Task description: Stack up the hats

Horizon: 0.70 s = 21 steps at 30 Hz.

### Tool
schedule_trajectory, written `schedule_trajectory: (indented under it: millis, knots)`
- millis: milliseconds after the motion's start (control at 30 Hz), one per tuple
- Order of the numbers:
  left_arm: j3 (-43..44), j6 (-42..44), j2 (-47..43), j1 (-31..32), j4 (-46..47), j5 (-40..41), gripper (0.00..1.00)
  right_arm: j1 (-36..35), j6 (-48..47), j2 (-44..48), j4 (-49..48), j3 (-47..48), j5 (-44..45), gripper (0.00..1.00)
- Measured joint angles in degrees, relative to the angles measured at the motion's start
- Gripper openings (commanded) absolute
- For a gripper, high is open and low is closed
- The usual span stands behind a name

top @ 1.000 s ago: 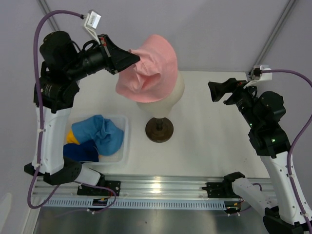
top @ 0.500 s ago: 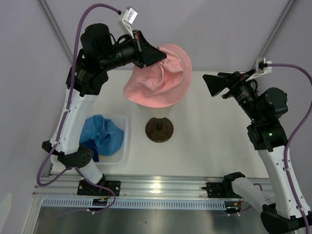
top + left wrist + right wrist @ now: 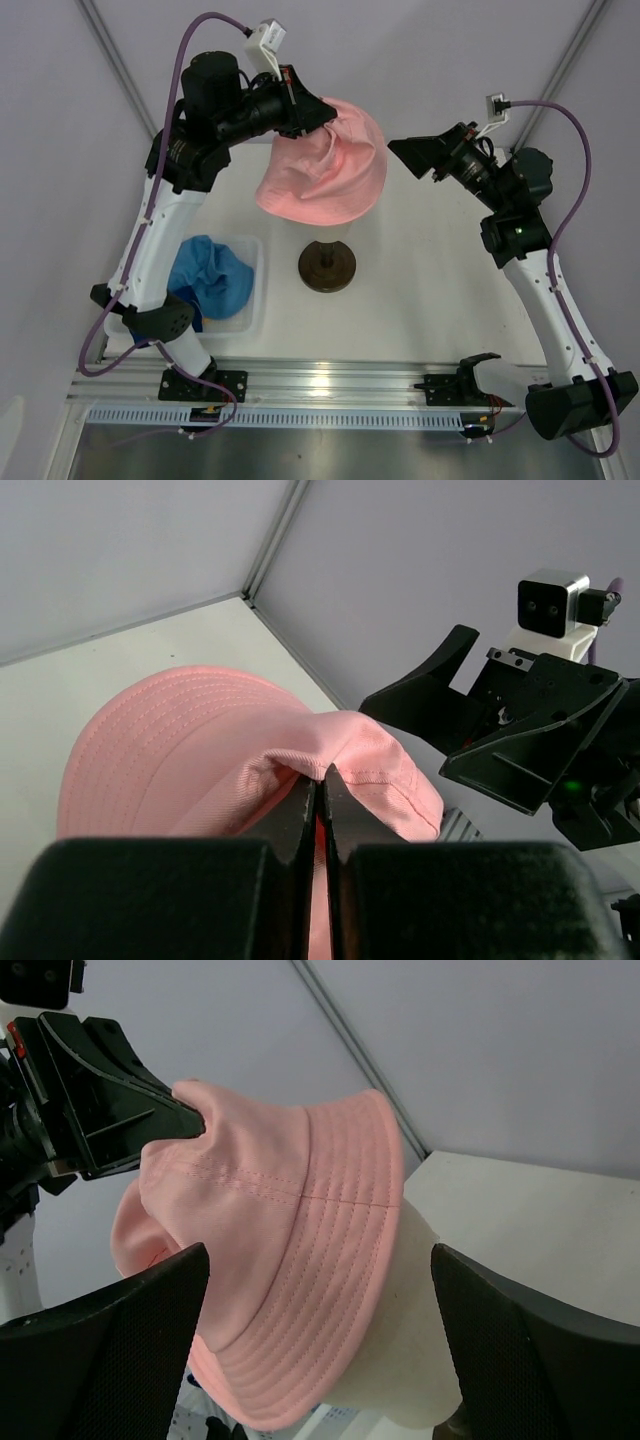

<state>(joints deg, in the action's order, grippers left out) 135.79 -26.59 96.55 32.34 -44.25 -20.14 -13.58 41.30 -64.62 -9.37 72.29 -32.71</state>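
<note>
A pink hat [image 3: 325, 170] hangs over the beige head form [image 3: 400, 1350], covering it in the top view. My left gripper [image 3: 328, 113] is shut on a fold of the hat's crown at its far left side, and the left wrist view shows the fingertips [image 3: 320, 777] pinching pink cloth [image 3: 190, 750]. My right gripper [image 3: 405, 150] is open just right of the hat, apart from it. In the right wrist view its fingers [image 3: 120, 1340] stand wide either side of the hat's brim [image 3: 330, 1260]. A light blue hat [image 3: 210, 272] lies crumpled in the tray.
The clear plastic tray [image 3: 255, 300] sits at the left near the left arm's base. The head form's dark brown round base [image 3: 327, 267] stands mid-table. Grey walls and a corner post close the back. The metal rail [image 3: 320, 385] runs along the near edge.
The left arm swung the pink hat rightwards and over the head form. The right arm rose and reached left towards the hat, its jaws staying wide.
</note>
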Motion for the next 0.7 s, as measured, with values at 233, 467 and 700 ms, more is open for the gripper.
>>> schedule_trajectory:
  millis: [233,467,700]
  knots:
    - [-3.78,0.15,-0.09,0.02,0.26,1.60,0.04,-2.43,0.70,-0.94,0.70,-0.39,-0.26,0.87]
    - [-4.11,0.17,-0.13,0.02,0.44,1.86,0.04,-2.86,1.57,-0.98,0.92,-2.71,0.35,0.85]
    - [-8.22,0.15,-1.42,0.02,2.12,2.05,0.06,-3.34,3.30,-0.46,1.86,-6.56,1.25,0.80]
